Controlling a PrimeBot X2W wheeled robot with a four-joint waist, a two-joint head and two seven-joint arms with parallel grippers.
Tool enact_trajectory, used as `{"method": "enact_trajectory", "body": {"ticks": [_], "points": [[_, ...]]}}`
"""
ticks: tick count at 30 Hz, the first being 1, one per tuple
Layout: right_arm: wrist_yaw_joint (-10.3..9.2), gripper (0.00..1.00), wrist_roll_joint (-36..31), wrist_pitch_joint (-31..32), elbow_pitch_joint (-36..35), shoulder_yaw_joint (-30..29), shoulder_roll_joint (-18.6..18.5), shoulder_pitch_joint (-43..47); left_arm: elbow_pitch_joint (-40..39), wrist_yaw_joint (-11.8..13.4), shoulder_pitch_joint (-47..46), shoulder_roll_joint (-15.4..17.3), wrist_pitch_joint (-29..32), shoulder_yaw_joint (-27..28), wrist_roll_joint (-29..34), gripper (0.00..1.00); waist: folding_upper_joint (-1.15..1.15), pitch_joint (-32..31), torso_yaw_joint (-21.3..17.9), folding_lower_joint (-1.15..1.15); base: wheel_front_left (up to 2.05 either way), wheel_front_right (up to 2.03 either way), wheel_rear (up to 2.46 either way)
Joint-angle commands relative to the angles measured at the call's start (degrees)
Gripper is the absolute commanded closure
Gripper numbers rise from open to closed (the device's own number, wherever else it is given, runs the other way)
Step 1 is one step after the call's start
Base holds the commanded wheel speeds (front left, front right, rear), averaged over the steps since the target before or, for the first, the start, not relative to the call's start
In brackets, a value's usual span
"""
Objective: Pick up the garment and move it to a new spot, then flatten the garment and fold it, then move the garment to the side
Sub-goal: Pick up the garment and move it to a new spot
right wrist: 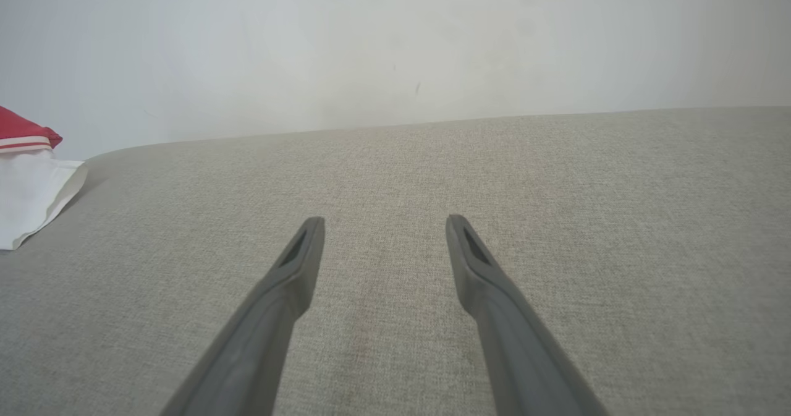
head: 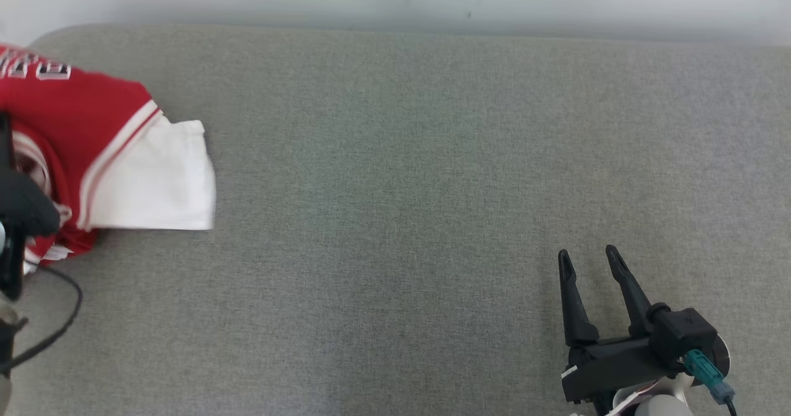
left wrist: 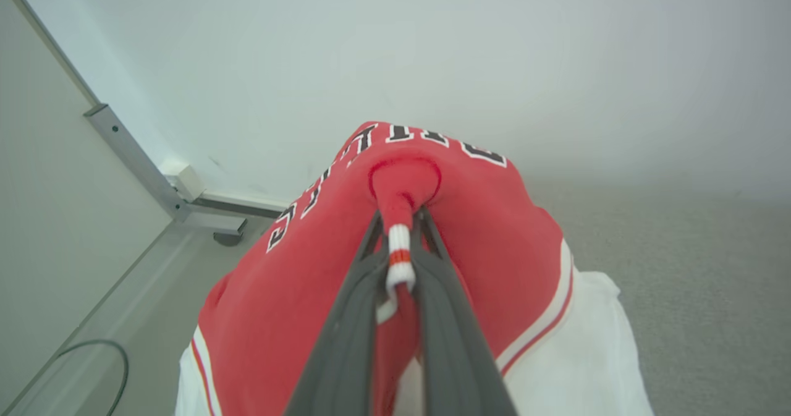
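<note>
The garment (head: 93, 125) is a red jersey with white trim, lettering and a white panel, bunched at the far left of the grey padded table (head: 395, 156). In the left wrist view my left gripper (left wrist: 398, 218) is shut on a raised fold of the garment (left wrist: 494, 218), with a striped red and white hem pinched between the fingers. My right gripper (head: 587, 255) stands open over bare table at the lower right, far from the cloth. In the right wrist view the right gripper (right wrist: 386, 221) holds nothing, and the garment (right wrist: 25, 181) shows at the left edge.
A pale wall runs along the table's far edge. A metal rail (left wrist: 136, 156) and a panel stand beyond the table's left end. A black cable (head: 62, 317) loops near the left arm at the lower left.
</note>
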Motion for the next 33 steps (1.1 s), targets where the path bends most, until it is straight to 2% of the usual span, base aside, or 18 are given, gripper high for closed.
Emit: {"method": "enact_trajectory", "body": {"ticks": [1,7,16,27,33], "points": [[0.19,0.0,0.3,0.0,0.2,0.1,0.0,0.9,-1.7,-0.1,-1.7,0.7,-1.2,-0.4,0.8,1.0,-0.01,-1.2,0.9,0.01,0.0,0.0,0.0],[0.19,0.0,1.1,0.0,0.6,0.4,0.0,1.4,-9.4,-0.2,-5.1,1.4,-2.4,-1.7,1.6,1.0,-0.01,-3.1,1.0,0.01,0.0,0.0,0.0],[0.19,0.0,2.6,0.0,1.1,1.0,0.0,2.2,-25.0,0.0,-7.6,1.4,1.2,-3.7,1.7,1.0,-0.01,-5.0,-1.3,0.01,0.0,0.0,0.0],[0.19,0.0,4.1,0.0,0.7,1.7,0.0,1.8,-41.6,2.5,-6.1,-0.3,8.1,-6.1,1.0,1.0,-0.01,-4.5,-10.1,0.01,0.0,0.0,0.0],[0.19,0.0,4.3,0.0,0.6,0.7,0.0,2.2,-45.7,3.0,-4.8,-2.9,9.4,-8.7,1.2,1.0,-0.01,-4.0,-14.2,0.01,0.0,0.0,0.0]]}}
